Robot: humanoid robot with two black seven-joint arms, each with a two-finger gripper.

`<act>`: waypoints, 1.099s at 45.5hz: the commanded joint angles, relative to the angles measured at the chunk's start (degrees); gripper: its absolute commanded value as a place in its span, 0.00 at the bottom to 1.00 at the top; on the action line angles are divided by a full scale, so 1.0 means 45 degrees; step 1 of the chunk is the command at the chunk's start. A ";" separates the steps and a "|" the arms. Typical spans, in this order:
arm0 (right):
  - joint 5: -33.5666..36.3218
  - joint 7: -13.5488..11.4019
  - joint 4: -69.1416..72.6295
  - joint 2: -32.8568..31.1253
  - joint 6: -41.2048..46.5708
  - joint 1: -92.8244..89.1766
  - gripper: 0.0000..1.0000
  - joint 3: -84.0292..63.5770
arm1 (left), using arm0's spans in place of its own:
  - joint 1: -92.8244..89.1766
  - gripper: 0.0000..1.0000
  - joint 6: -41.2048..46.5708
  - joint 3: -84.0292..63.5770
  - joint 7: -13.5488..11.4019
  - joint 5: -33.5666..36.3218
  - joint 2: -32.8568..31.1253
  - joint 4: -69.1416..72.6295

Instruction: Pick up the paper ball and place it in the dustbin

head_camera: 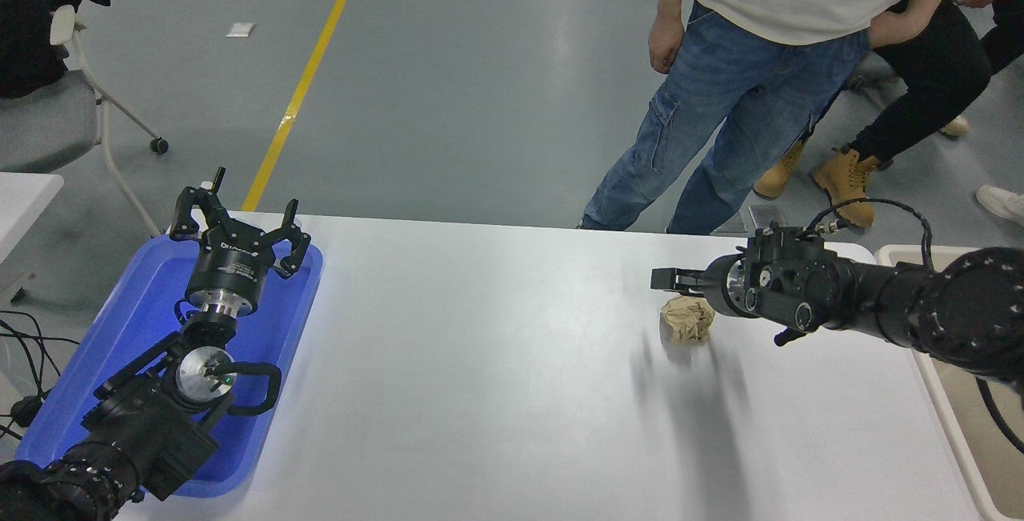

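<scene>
Now, take your bearings from the white table (496, 361): the dustbin (944, 393) sits off its right edge, mostly hidden behind your right arm, and the blue tray (264, 321) lies at the far left, with the left gripper (238, 226) parked above it, fingers spread. The paper ball (688, 320) rests on the table, right of centre. Your right gripper (666, 278) hangs just above and behind it, seen edge-on, so I cannot tell its opening. Centre it over the wad, make sure it is wide, then descend straight and close gently so the paper does not skid away.
</scene>
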 commanded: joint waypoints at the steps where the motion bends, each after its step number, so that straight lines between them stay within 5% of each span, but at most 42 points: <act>1: -0.0027 0.0116 -0.0185 0.0093 -0.0262 -0.0483 1.00 0.0029 | 0.0008 1.00 0.0000 0.0000 0.0004 0.0012 0.0000 0.0000; 18: -0.0008 0.0097 -0.0204 0.0229 -0.0945 -0.0795 0.96 0.0029 | 0.0008 1.00 0.0000 0.0000 -0.0015 -0.0007 0.0000 0.0000; 24: -0.0008 0.0155 -0.0185 0.0288 -0.1062 -0.0893 0.80 0.0029 | 0.0008 1.00 0.0000 0.0000 0.0004 -0.0007 0.0000 0.0000; 30: -0.0280 0.0467 -0.0165 0.0425 -0.1063 -0.0990 0.29 -0.0088 | 0.0008 1.00 0.0000 0.0000 0.0004 0.0012 0.0000 0.0000; 37: -0.0750 0.0643 -0.0146 0.0444 -0.1121 -0.1069 0.02 -0.0089 | 0.0008 1.00 0.0000 0.0000 0.0004 0.0012 0.0000 0.0000; 50: -0.1121 0.0663 -0.0029 0.0405 -0.1063 -0.0640 0.00 -0.0147 | -0.0011 1.00 0.0000 0.0000 0.0004 0.0012 0.0000 0.0000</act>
